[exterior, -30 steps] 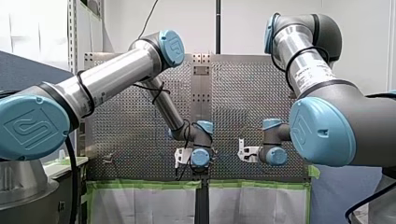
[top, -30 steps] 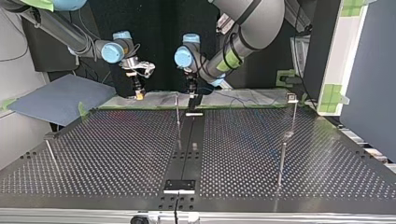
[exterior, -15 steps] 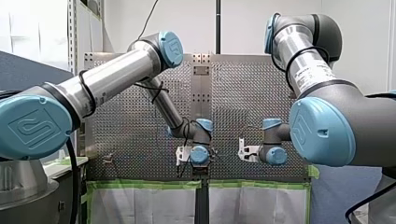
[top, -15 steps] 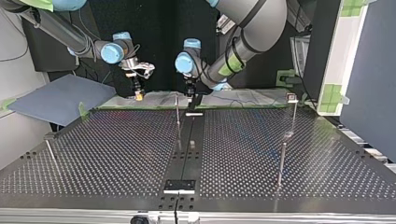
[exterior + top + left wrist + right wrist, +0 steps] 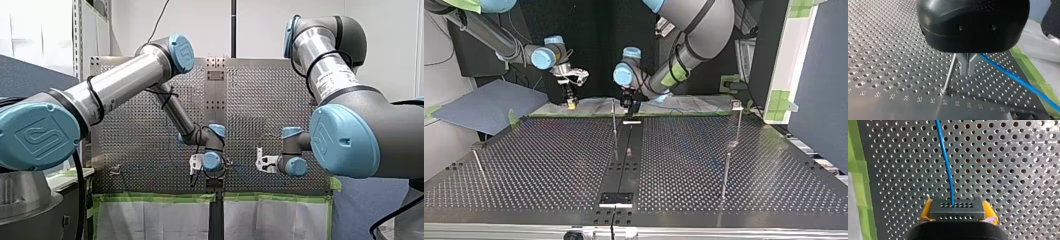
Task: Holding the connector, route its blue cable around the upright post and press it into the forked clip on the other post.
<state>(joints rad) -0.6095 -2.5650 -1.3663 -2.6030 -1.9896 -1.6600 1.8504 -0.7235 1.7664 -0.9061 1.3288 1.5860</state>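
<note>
Front view: you have two arms. My left arm point(image 5: 125, 82) reaches to the middle of the counter point(image 5: 150, 140), and my right arm point(image 5: 325, 70) ends just right of it. Neither hand's fingers show here.

Top view: count four thin posts. The middle post point(image 5: 614, 122) stands far. The clip post point(image 5: 738, 125), far right, carries one forked clip point(image 5: 736, 104). A third post point(image 5: 725, 172) stands near right, and a leaning post point(image 5: 478, 162) near left. My left hand point(image 5: 629, 110) hangs just beside the middle post. My right hand point(image 5: 571, 103) is at the far left, well apart.

Left wrist view: the two metal fingers point(image 5: 965, 65) are pressed together at the tips, just beside one post. The single blue cable point(image 5: 1018, 78) emerges from behind them; contact cannot be told.

Right wrist view: two yellow pads point(image 5: 989, 211) pinch the one connector point(image 5: 957, 208). The cable runs ahead from it over the counter.
</note>
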